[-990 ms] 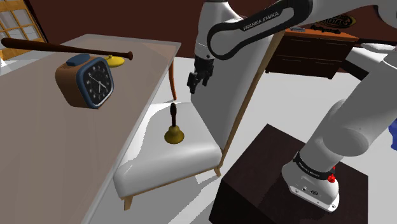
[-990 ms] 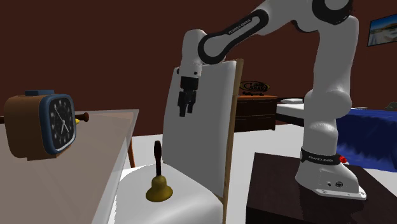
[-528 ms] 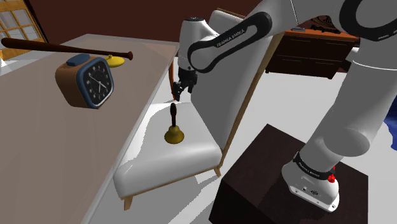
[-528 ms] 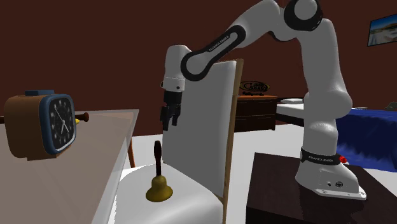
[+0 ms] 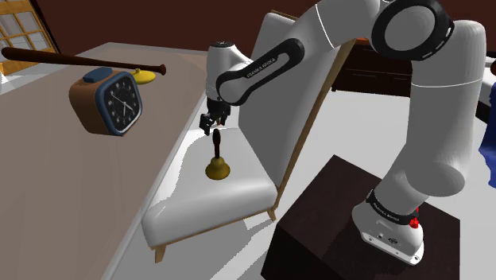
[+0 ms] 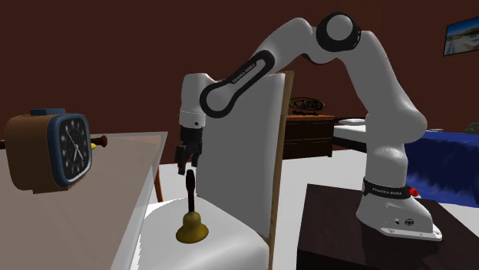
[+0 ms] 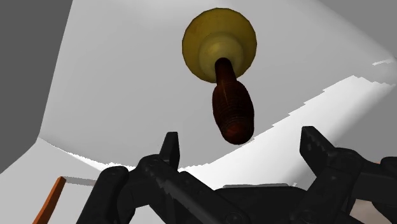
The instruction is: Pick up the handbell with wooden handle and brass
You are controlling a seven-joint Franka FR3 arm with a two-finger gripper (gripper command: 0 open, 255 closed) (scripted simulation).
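A small handbell [image 5: 217, 158] [image 6: 191, 213] with a dark wooden handle and a brass-coloured body stands upright on the white seat of a chair [image 5: 238, 187]. My black gripper [image 5: 212, 123] [image 6: 186, 157] hangs open just above the tip of the handle, not touching it. In the wrist view the bell [image 7: 221, 57] lies straight below, its dark handle rising toward the gap between my two fingers. The gripper [image 7: 242, 153] holds nothing.
The chair's tall white backrest [image 5: 294, 87] rises close beside my arm. A table [image 5: 71, 171] next to the chair carries a blue-faced clock in a brown case [image 5: 107, 101], a dark baseball bat [image 5: 79, 60] and a small yellow object [image 5: 144, 75]. A dark cabinet [image 5: 389, 64] stands behind.
My arm has swung toward the shoulder view's left and come down, from in front of the backrest to just over the bell's handle. The bell has not moved.
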